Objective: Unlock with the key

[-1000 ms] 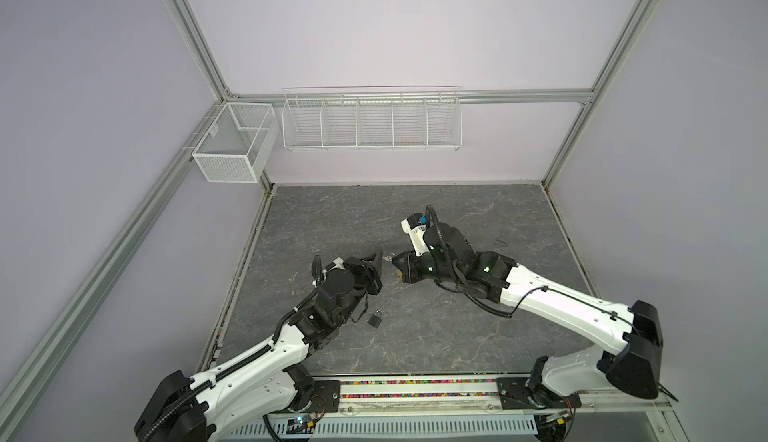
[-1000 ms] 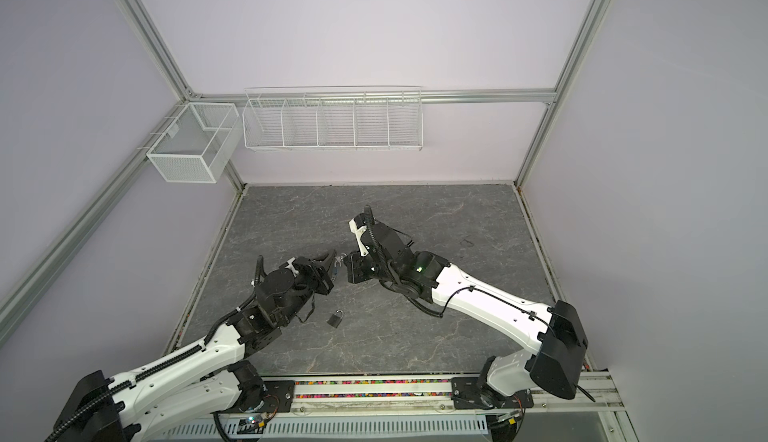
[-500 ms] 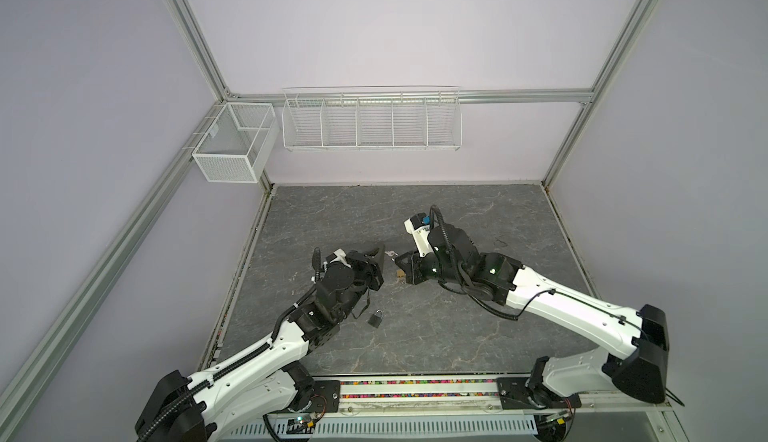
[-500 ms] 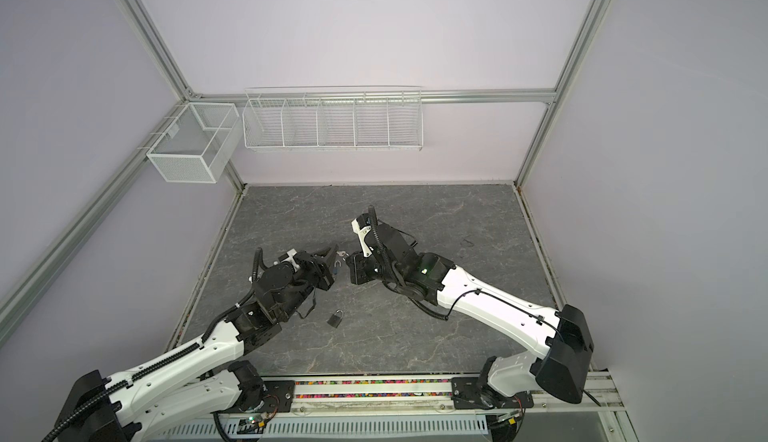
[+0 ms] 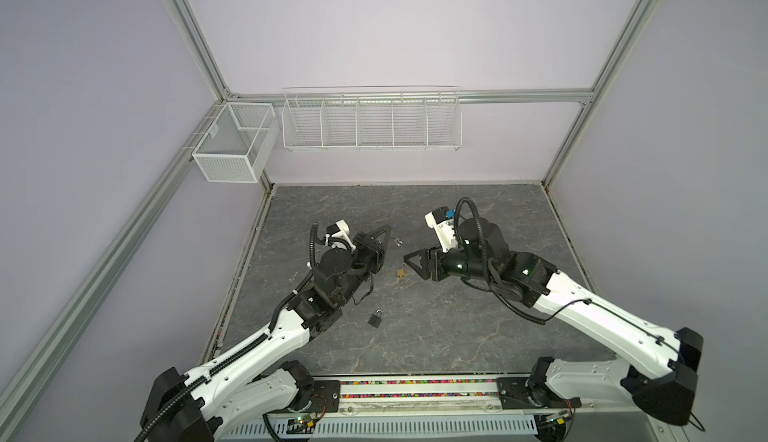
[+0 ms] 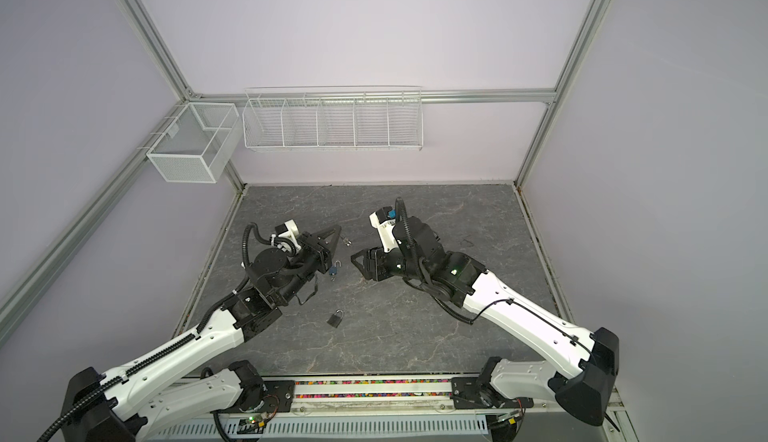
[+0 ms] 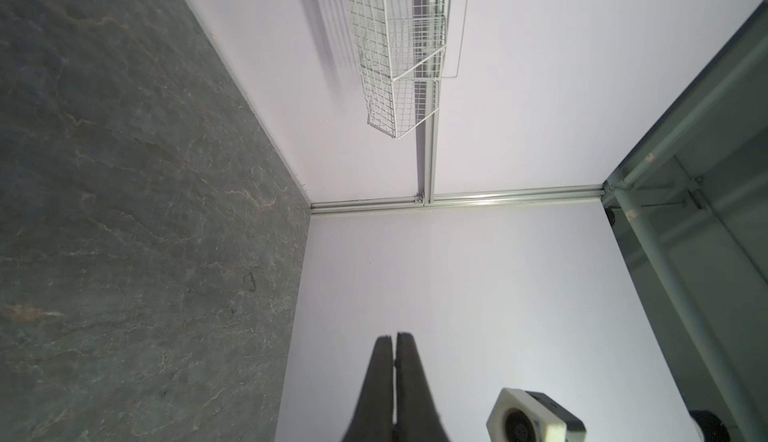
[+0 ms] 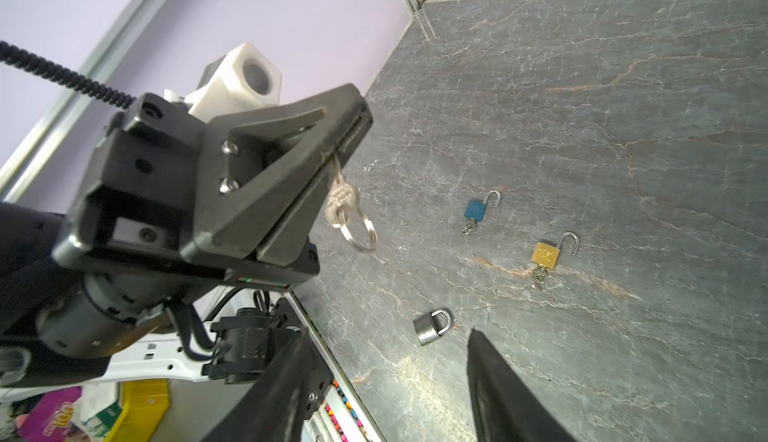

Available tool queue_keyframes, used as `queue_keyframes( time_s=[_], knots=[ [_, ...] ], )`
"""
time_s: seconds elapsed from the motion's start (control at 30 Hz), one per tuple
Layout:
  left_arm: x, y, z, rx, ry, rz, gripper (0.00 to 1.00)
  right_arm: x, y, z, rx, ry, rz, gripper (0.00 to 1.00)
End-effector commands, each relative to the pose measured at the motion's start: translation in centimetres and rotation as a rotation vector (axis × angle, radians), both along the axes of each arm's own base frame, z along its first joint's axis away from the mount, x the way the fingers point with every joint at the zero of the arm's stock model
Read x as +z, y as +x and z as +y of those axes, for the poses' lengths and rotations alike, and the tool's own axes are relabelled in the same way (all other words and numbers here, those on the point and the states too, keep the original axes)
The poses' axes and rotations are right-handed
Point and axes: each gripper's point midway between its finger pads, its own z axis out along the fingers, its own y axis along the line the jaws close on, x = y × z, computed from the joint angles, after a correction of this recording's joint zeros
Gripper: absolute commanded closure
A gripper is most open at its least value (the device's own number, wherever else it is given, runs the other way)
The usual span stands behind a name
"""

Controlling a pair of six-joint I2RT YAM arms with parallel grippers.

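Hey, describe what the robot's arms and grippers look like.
The left arm and right arm have white links, black joints and black ribbed cables. The left gripper and right gripper are black, with wedge-shaped fingers and a white boxy camera behind each.

- The table (image 5: 457,336) is a dark grey slab with pale, marble-like veins.
- A blue padlock (image 8: 476,209) lies flat on it with its shackle swung open and a key (image 8: 468,227) in its base.
- Near it lies a brass padlock (image 8: 545,254), also with an open shackle, holding a second key (image 8: 539,274).
- A grey padlock (image 8: 430,328) lies apart from both, nearer the robot's edge, with its shackle closed.
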Motion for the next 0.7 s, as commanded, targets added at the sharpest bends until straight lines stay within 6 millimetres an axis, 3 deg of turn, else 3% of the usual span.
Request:
queue_keyframes(
  time_s=[0.0,0.23,0.5,0.67],
  knots=[
    [2.3,-0.5,-1.3,-0.074,0.224,-0.202,1.00,-0.3,-1.0,-1.0,0.060,0.041,0.059,0.33],
    [3.9,-1.3,-3.1,-0.147,0.354,-0.441,1.00,-0.1,-0.1,-1.5,0.093,0.171,0.118,0.28],
    [6.1,-2.9,-5.2,-0.248,0.315,-0.631,1.00,1.1,-0.3,-0.6,0.202,0.284,0.103,0.28],
    [7.1,-3.6,-5.4,-0.276,0.297,-0.672,1.00,2.1,0.0,-0.3,0.242,0.329,0.071,0.30]
  ],
)
